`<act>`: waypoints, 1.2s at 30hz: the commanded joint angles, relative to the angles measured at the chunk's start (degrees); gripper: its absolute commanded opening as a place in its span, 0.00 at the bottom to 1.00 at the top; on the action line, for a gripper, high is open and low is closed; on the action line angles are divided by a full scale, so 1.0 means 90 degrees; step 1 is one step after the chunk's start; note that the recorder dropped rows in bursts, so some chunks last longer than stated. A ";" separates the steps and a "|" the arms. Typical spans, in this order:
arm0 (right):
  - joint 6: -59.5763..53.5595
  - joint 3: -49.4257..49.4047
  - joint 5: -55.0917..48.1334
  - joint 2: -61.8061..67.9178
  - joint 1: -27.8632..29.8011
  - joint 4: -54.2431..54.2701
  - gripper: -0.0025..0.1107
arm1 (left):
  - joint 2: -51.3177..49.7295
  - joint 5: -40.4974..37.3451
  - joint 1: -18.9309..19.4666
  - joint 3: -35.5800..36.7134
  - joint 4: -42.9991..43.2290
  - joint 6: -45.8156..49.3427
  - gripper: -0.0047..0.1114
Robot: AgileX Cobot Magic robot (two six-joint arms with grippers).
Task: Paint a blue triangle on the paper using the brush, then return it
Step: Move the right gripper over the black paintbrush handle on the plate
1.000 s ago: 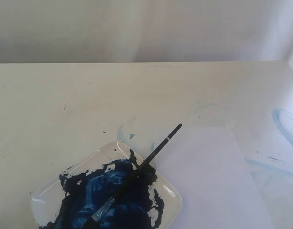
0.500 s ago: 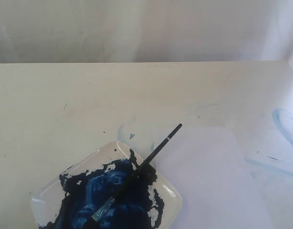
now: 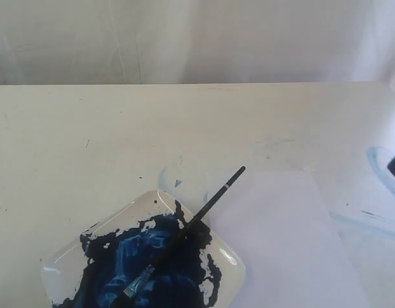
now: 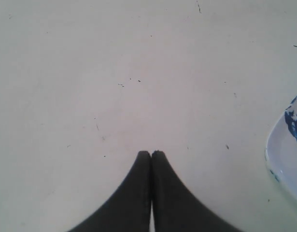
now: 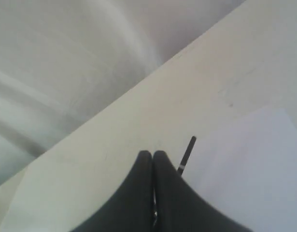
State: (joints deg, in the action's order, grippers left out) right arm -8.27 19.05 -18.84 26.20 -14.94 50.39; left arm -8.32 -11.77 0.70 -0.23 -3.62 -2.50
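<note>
The desk (image 3: 120,128) is cream-coloured and matte, flecked with tiny dark specks (image 4: 121,85) on the bare stretch just ahead of the left jaws. Off to one side of those jaws, near but not under them, sits a white paint dish (image 3: 61,260) with rounded corners, its floor coated in dark blue paint. Right up against the dish, on the side towards the right jaws, lies the paper (image 3: 280,237), flat, white and faintly lilac. It spreads out ahead of the right jaws. Pale blue smears (image 3: 380,160) arc over the desk close by the right jaws, and a few small blue marks (image 3: 176,183) dot it just beside the dish.
</note>
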 commanded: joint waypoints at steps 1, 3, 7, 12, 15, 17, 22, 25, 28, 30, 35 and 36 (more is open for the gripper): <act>-0.1925 0.0449 -0.0502 0.1130 -0.0141 0.1628 0.02 | -0.0035 0.0014 0.0021 0.0025 -0.0047 -0.0015 0.04; -0.2437 0.0602 -0.0658 0.1693 -0.0221 0.2119 0.02 | -0.0035 0.0014 0.0021 0.0025 -0.0047 -0.0015 0.04; -0.3076 0.0917 -0.0807 0.2718 -0.0578 0.2532 0.02 | -0.0035 0.0014 0.0021 0.0025 -0.0047 -0.0015 0.04; -0.3246 0.1354 -0.0528 0.3926 -0.1524 0.2557 0.02 | -0.0035 0.0014 0.0021 0.0025 -0.0047 -0.0015 0.04; -0.3232 0.1634 0.0045 0.4542 -0.2273 0.2557 0.02 | -0.0035 0.0014 0.0021 0.0025 -0.0047 -0.0015 0.04; -0.3117 0.1812 0.0515 0.5003 -0.2704 0.2569 0.02 | -0.0035 0.0014 0.0021 0.0025 -0.0047 -0.0015 0.04; -0.2438 0.2258 0.1172 0.6126 -0.3210 0.2569 0.02 | -0.0035 0.0014 0.0021 0.0025 -0.0047 -0.0015 0.04; -0.1848 0.2459 0.1309 0.6630 -0.3227 0.2586 0.02 | -0.0035 0.0014 0.0021 0.0025 -0.0047 -0.0015 0.04; -0.1319 0.2630 0.1300 0.6989 -0.3227 0.2598 0.02 | -0.0035 0.0014 0.0021 0.0025 -0.0047 -0.0015 0.04; -0.1216 0.2690 0.1238 0.7186 -0.3227 0.2598 0.02 | -0.0035 0.0014 0.0021 0.0025 -0.0047 -0.0015 0.04; -0.1216 0.2754 0.1236 0.7489 -0.3227 0.2606 0.02 | -0.0035 0.0014 0.0021 0.0025 -0.0047 -0.0015 0.04; -0.1216 0.2767 0.1236 0.7543 -0.3227 0.2629 0.02 | -0.0035 0.0014 0.0021 0.0025 -0.0047 -0.0015 0.04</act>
State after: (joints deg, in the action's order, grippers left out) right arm -19.51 43.44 -7.85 93.13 -43.88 73.65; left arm -8.32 -11.77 0.70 -0.23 -3.62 -2.50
